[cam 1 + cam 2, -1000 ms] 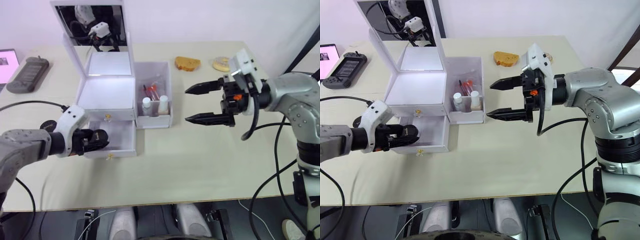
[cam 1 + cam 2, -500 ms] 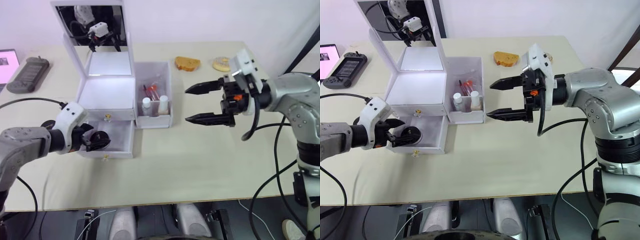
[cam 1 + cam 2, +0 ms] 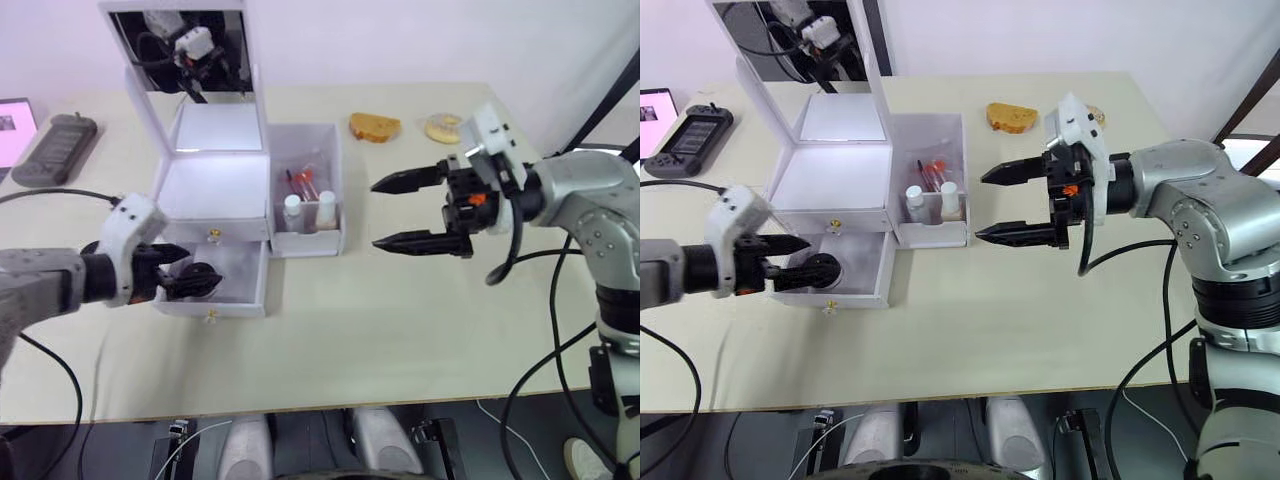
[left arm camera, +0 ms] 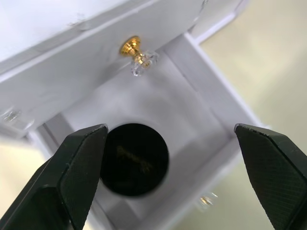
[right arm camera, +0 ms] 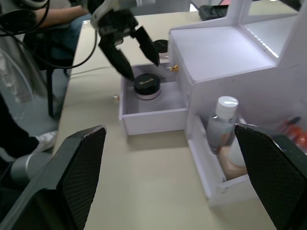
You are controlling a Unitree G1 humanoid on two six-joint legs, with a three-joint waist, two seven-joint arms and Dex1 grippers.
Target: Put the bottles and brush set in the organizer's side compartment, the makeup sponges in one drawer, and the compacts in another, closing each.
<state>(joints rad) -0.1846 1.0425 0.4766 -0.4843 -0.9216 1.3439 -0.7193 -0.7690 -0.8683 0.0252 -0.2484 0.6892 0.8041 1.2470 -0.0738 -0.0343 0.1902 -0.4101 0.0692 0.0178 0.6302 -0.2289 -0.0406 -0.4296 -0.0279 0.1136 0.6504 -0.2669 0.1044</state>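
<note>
The white organizer [image 3: 215, 190] stands with its mirror lid up. Its lower drawer [image 3: 245, 292] is pulled out, and a black round compact [image 4: 134, 158] lies flat inside it. My left gripper [image 3: 178, 272] is open at the drawer's left end, one finger on each side of the compact and not gripping it. A second dark compact [image 5: 160, 45] rests on the table beside the organizer. The side compartment [image 3: 335, 235] holds two white-capped bottles [image 3: 293, 208] and a red brush set [image 3: 303, 180]. My right gripper [image 3: 374, 212] hovers open to the compartment's right. An orange sponge [image 3: 375, 127] and a pale one [image 3: 441, 128] lie at the back.
The upper drawer with its gold knob [image 3: 215, 236] is shut. A grey handheld console [image 3: 55, 148] and a tablet [image 3: 12, 125] sit at the far left. A black cable [image 3: 60, 208] runs across the table by my left arm. Bare tabletop [image 3: 330, 320] stretches along the front.
My left gripper, shut on the compact a second ago, has opened and risen slightly, leaving the compact in the drawer. The right arm has barely moved.
</note>
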